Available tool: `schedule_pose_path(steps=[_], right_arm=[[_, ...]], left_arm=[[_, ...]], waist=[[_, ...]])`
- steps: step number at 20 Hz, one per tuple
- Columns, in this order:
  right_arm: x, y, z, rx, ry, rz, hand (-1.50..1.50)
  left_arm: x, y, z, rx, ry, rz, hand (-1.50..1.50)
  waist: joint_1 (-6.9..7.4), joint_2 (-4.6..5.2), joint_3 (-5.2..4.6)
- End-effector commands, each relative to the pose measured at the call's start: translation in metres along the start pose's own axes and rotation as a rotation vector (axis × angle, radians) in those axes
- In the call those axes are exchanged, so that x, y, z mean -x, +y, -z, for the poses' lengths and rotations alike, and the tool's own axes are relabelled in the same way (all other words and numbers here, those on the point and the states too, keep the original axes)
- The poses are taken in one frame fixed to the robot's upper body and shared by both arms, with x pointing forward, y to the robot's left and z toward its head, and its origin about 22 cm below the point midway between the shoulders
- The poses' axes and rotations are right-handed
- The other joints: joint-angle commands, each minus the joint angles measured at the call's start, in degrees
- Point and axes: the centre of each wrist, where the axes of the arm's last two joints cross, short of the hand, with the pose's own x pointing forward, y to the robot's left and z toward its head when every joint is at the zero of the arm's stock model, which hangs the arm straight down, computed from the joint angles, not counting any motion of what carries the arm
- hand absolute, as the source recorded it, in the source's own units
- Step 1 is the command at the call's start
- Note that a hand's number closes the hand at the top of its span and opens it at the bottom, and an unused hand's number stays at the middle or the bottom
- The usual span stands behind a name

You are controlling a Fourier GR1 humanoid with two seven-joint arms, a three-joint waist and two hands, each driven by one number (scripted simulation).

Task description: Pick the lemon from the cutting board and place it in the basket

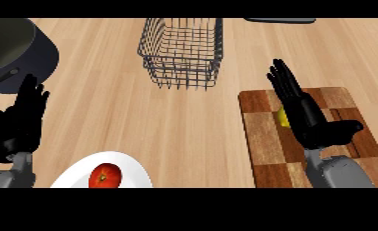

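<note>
At a pale wooden kitchen counter [103, 100], the robot's black right hand [304, 112] hangs over a checkered brown wooden cutting board [266, 140] at the right of the head view. Its fingers are straight and released, the thumb spread out to the side, closed on nothing. Only a sliver of the small yellow lemon [281, 118] shows at the inner edge of the palm. The fruit lies on the board and is mostly hidden beneath the hand. Whether the palm touches it cannot be told from this angle.

The dark wire basket [181, 50] stands at the far middle of the counter, well apart from the board, and nothing can be seen inside it. By that evidence the task is at its start. The lemon is not yet grasped, and the lift, the carry across to the basket and the release inside it all appear to remain.

The black left hand [26, 112] rests open at the left edge, fingers up, holding nothing. Near it, at the lower edge, a white round plate [74, 175] carries a red tomato-like fruit [105, 176]. A large dark rounded pot or appliance [22, 50] fills the far left corner. A dark flat object [280, 20] is cut off at the top edge.
</note>
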Motion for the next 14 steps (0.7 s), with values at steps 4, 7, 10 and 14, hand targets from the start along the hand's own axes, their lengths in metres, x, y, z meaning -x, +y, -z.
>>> schedule_pose_path(steps=[4, 7, 10, 14], right_arm=[[-0.012, -0.080, -0.008, 0.329, 0.034, -0.212, 1.50], [-0.030, -0.087, 0.004, 0.169, -0.070, -0.561, 1.50], [0.011, -0.008, 0.019, 0.308, -0.135, -0.374, -1.50], [0.022, 0.014, 0.040, 0.524, -0.076, -0.566, -1.50]], left_arm=[[-0.021, -0.021, -0.008, 0.300, -0.247, 0.122, 0.00], [-0.038, -0.045, -0.016, 0.528, -0.336, 0.185, 0.00], [-0.033, -0.063, -0.020, 0.599, -0.384, 0.181, 0.00], [-0.033, -0.057, -0.011, 0.601, -0.385, 0.182, 0.00]], waist=[[-3.51, 0.79, 1.92], [-2.11, 1.14, 1.78], [-0.49, 1.25, 2.00], [-0.02, 1.22, 1.80]])
